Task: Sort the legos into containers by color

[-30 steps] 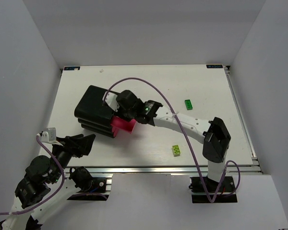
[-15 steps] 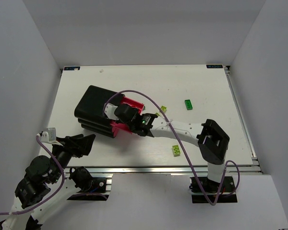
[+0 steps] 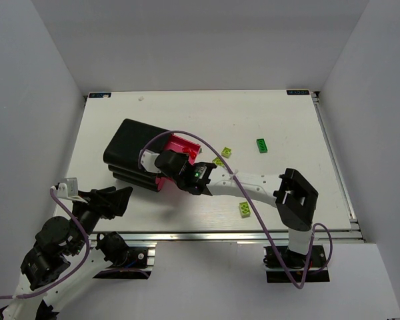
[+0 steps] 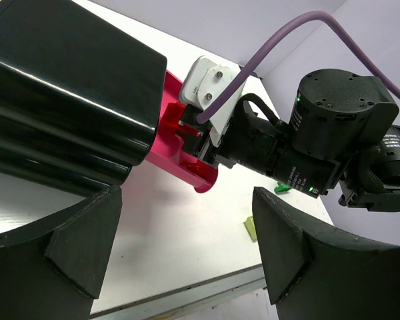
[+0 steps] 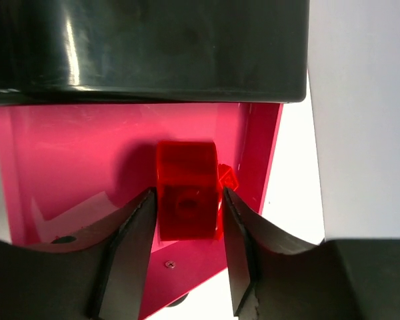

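The black cabinet [image 3: 129, 148] lies at the table's left middle with one pink drawer pulled out [image 3: 187, 145] [image 3: 162, 182]. My right gripper [image 3: 165, 171] reaches into an open drawer [image 5: 80, 160] and is opening around a red lego [image 5: 187, 190], just above the drawer floor. A second small red piece [image 5: 229, 177] lies by the drawer's right wall. My left gripper [image 3: 115, 200] is open and empty near the front left, with the cabinet [image 4: 67, 93] and drawer [image 4: 187, 167] ahead of it.
Two lime legos [image 3: 226, 153] [image 3: 218, 161] lie right of the cabinet, and another [image 3: 244, 209] lies near the front edge. A dark green lego [image 3: 261, 145] sits further right. The right arm's purple cable loops over the cabinet.
My right gripper has moved down a little, still in the same drawer. The back part of the open drawer and two lime legos now show. The left arm has not moved.
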You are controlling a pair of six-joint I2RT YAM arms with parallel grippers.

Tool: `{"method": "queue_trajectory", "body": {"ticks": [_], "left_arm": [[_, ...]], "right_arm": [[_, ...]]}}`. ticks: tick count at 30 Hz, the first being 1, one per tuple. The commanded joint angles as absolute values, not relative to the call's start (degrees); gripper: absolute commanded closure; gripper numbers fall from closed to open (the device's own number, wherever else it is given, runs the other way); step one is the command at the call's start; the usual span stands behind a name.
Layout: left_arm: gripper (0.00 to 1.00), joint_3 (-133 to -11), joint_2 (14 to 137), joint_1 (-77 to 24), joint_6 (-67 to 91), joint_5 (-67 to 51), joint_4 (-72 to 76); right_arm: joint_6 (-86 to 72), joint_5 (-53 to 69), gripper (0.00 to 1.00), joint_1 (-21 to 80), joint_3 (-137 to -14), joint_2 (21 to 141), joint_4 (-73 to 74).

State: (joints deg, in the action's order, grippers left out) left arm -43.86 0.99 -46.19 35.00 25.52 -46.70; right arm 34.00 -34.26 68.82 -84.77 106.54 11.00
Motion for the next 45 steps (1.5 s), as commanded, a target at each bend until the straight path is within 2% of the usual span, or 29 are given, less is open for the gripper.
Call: {"method": "queue_trajectory", "body": {"ticks": [1,5,16,21,23,25,26,27,28,29,30,31,32,33,34,39,43,45], "left_arm": [[0.11,-43.6,1.0,-45.9,35.3,26.0,-46.4],[0.11,-43.6,0.8,-45.9,35.4,26.1,-46.4],[0.11,-43.6,0.7,-45.9,35.6,26.4,-46.6],[0.11,-43.3,1.4,-45.9,34.4,25.1,-45.4],[0.16,-43.2,2.6,-45.9,32.6,23.7,-43.6],[0.27,-43.1,6.6,-45.4,31.6,20.1,-42.4],[0.49,-42.8,8.4,-45.4,31.3,18.6,-40.4],[0.61,-42.5,10.5,-45.4,30.9,14.5,-38.8],[0.7,-42.1,15.2,-45.4,30.6,12.1,-37.2],[0.79,-41.7,18.3,-45.4,30.5,9.3,-33.3],[0.91,-41.9,21.1,-45.4,30.2,7.0,-31.6],[0.94,-42.4,28.2,-45.4,30.1,2.1,-30.0],[0.96,-43.8,31.7,-45.4,29.6,0.1,-26.8],[0.98,-44.9,35.2,-46.1,29.4,-2.3,-25.6],[0.98,-46.2,42.2,-46.7,29.3,-4.5,-24.6],[0.97,-58.1,59.9,-47.4,27.4,-7.0,-23.5],[0.91,-66.9,71.8,-50.9,26.8,-3.3,-28.1],[0.81,-69.9,77.9,-53.5,27.0,1.7,-31.7]], "right_arm": [[32.6,-34.2,0.5,69.3,-87.5,103.4,11.8],[31.7,-33.6,0.42,69.6,-87.2,103.4,12.7],[25.4,-25.6,0.41,69.5,-92.9,101.3,20.6],[21.5,-20.1,0.34,69.2,-98.9,98.8,24.9],[19.5,-19.2,0.35,68.6,-100.8,97.8,26.7],[16.8,-18.1,0.45,66.9,-101.6,95.5,26.9],[15.7,-17.8,0.64,65.1,-101.0,94.3,26.3],[14.3,-16.4,0.8,63.8,-100.1,93.0,25.8],[11.2,-15.4,1.0,62.3,-97.8,90.4,25.2],[9.6,-14.1,1.0,56.7,-96.4,89.0,24.4],[7.8,-10.1,1.0,54.3,-95.0,87.6,24.3],[6.1,-7.4,1.0,52.1,-92.3,85.5,24.2],[2.4,-1.4,1.0,43.9,-90.9,84.2,23.8],[0.8,2.3,1.0,41.2,-89.6,83.2,23.8],[-1.1,5.3,1.0,36.3,-86.7,80.8,23.7],[-6.1,19.2,1.0,21.1,-77.1,74.5,20.6],[-7.9,25.6,1.0,12.8,-72.3,71.1,19.2],[-8.4,29.2,1.0,9.8,-70.0,70.9,18.4]]}}
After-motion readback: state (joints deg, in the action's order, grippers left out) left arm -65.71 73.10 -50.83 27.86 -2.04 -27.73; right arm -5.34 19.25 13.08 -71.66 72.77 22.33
